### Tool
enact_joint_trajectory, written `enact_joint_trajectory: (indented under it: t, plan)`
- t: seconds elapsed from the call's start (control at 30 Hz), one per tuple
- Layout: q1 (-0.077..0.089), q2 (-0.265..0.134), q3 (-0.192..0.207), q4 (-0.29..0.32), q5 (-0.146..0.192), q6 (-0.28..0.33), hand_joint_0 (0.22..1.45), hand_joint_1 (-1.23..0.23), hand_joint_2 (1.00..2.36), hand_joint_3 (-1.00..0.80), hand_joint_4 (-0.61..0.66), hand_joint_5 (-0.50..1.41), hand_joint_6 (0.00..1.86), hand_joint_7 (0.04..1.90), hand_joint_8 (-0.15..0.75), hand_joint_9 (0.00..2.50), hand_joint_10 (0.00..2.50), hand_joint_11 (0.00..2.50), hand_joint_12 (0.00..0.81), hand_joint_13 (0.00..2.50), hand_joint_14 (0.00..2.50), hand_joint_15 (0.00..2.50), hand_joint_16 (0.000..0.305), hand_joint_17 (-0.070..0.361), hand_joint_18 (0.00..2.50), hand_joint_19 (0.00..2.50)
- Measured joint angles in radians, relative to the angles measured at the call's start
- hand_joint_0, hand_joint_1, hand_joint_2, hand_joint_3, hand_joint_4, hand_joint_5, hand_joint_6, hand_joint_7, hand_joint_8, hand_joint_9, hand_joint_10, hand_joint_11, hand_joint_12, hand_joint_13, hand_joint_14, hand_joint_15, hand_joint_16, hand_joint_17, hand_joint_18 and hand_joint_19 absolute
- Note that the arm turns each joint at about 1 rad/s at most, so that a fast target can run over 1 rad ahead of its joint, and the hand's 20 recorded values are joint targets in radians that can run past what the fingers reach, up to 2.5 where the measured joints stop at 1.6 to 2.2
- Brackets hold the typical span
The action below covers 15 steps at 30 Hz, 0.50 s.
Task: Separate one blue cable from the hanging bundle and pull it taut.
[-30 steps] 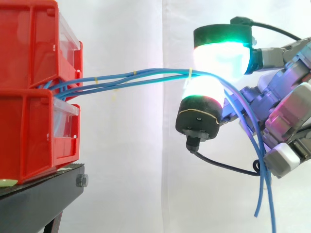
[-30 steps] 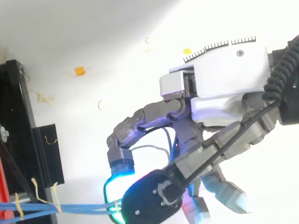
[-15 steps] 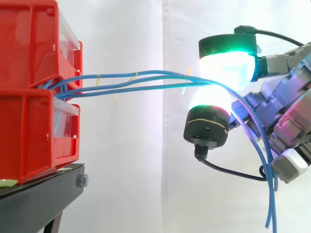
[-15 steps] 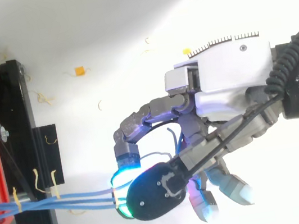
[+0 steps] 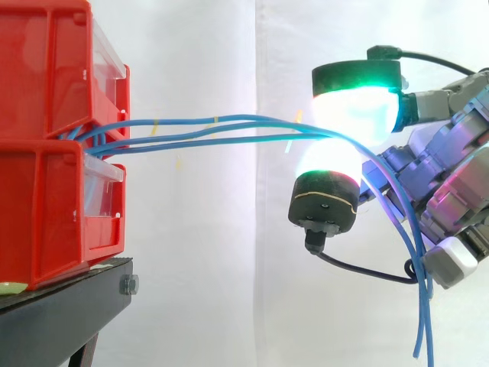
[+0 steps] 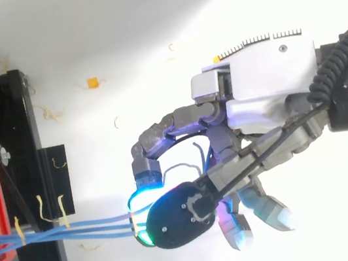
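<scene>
Side view, listed by size. Curtain (image 5: 199, 252): white, behind everything. Bins (image 5: 46, 138): red, two stacked, at left on a black stand (image 5: 69, 306). Hand (image 6: 268, 96): enters from the right with its fingers curled. Two glowing pads (image 5: 355, 103), one above the other, pinch the cables, with a green-white glow at the contact. Cables (image 5: 214, 128): blue, several strands. They emerge between the two bins and run nearly level through open air to the pinch. Beyond it they droop past the hand, loose ends hanging below. The strands lie close together and slightly bowed, not straight. Ties (image 6: 19, 229): small and yellow, wrapped round the strands at points along their run. Risks, as judged: more than one strand appears to sit in the pinch, so a pull would tension the whole bundle rather than one cable, and the ties would keep the strands together. A hard pull could also drag the bins on the stand, or let the thin strands slip out between the pads.
</scene>
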<state>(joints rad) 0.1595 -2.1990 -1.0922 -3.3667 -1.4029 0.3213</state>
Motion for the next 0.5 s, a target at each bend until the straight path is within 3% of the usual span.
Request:
enact_joint_trajectory:
  t: [0.5]
  plan:
    - [-0.009, 0.002, 0.0, 0.003, 0.049, -0.033, 0.7, -0.82, 1.0, -0.46, 0.14, 0.13, 0.5, 1.31, 0.23, 1.95, 0.02, 0.55, 0.33, 1.45, 0.02, 0.58, 0.045, 0.101, 1.0, 0.53]
